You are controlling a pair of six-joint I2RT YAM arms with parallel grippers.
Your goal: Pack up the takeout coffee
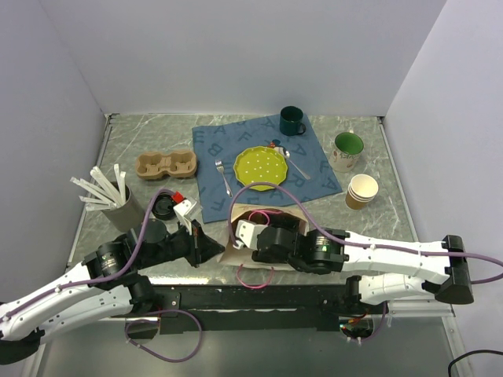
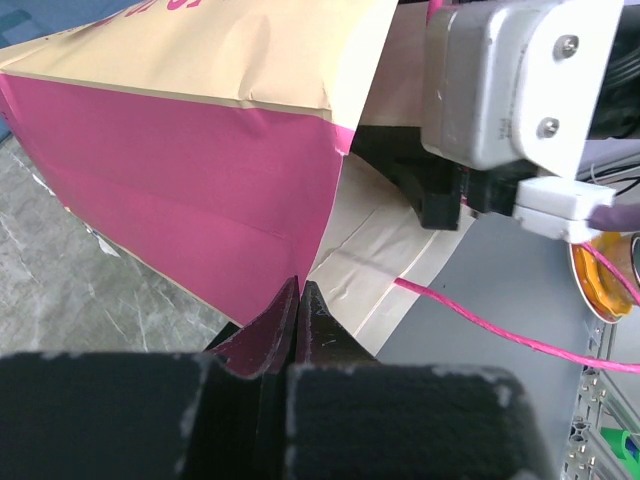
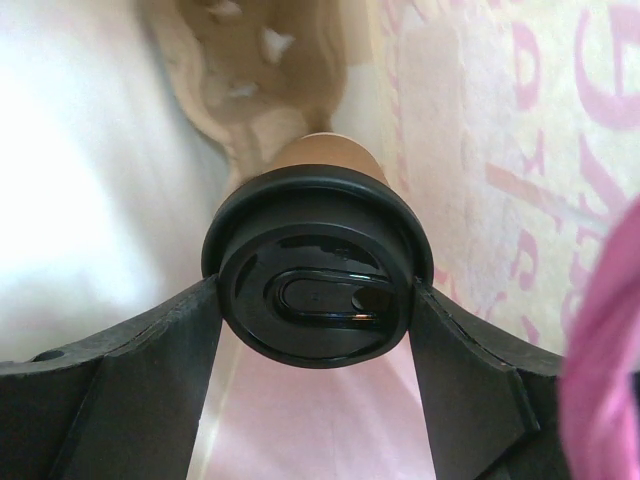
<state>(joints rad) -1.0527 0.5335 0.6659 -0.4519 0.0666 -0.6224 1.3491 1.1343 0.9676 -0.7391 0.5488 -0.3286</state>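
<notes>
Simply brown cup [image 3: 330, 158], black lid [image 3: 315, 290]

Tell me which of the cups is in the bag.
The small brown kraft paper cup with the round black plastic lid, gripped in the right hand inside the pink-and-tan paper bag. The lidless tan paper cup stack stands outside it.

- Grey marbled surface [image 1: 369, 228], and the blue lettered cloth [image 1: 211, 153] spread across the middle of it is our landmark.
- Left of the cloth: a brown pulp cup carrier [image 1: 165, 164], flat on the surface.
- Left and nearer than the cloth: a grey holder [image 1: 123, 208] stuffed with white sticks, standing upright.
- Right of the cloth, just off its edge: a white mug [image 1: 346, 151], green inside.
- Right and a touch nearer: a stack of tan paper cups [image 1: 361, 191].
- At the cloth's near edge: a paper bag [image 2: 200, 150] standing upright.
</notes>
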